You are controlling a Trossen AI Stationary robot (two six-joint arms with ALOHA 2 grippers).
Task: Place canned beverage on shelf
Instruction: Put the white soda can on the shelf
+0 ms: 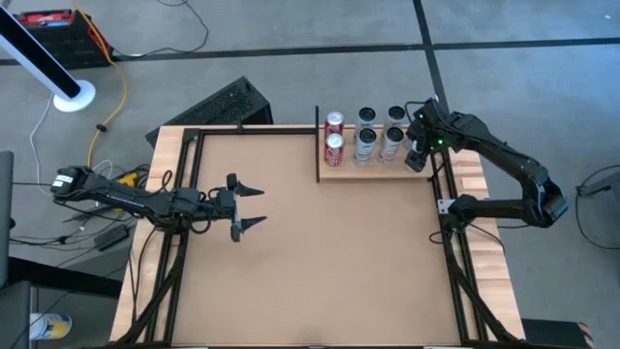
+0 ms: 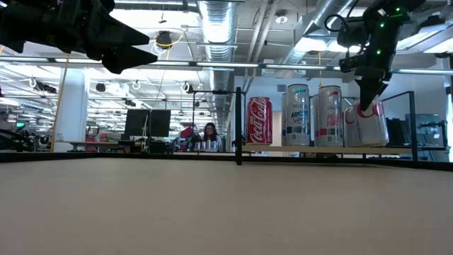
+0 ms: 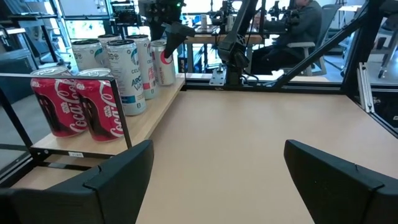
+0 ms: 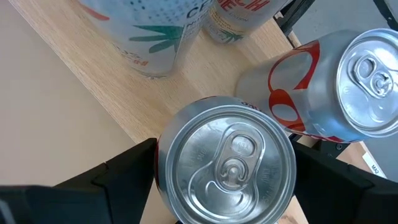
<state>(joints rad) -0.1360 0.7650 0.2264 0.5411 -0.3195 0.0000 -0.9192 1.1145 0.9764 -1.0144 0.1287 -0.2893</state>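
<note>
Shelf (image 1: 378, 171) lies flat at the far edge of the tabletop (image 1: 310, 252), long axis running left to right across the table, its black upright bar (image 1: 318, 143) closing the short end toward the table's middle. Two red cola cans (image 1: 334, 137) stand upright just beside that bar, one behind the other. Next along the shelf, away from the bar, four pale tall cans (image 1: 380, 133) stand upright in two pairs. At the shelf's end opposite the bar, the right gripper (image 4: 225, 163) sits over a silver-and-red canned beverage (image 4: 225, 165); the right wrist view looks straight down on its lid, pull tab up, long axis vertical, a dark finger on each side of the can body and the gripper open. In the low view this can (image 2: 370, 120) reads upright, base at shelf level; whether it rests on the board cannot be told. A second silver-and-red can (image 4: 323, 87) stands just beside it, touching or nearly so. Left gripper (image 1: 249, 206) waits over the tabletop, well apart from the shelf on the bar's side, fingers spread wide, holding nothing.
</note>
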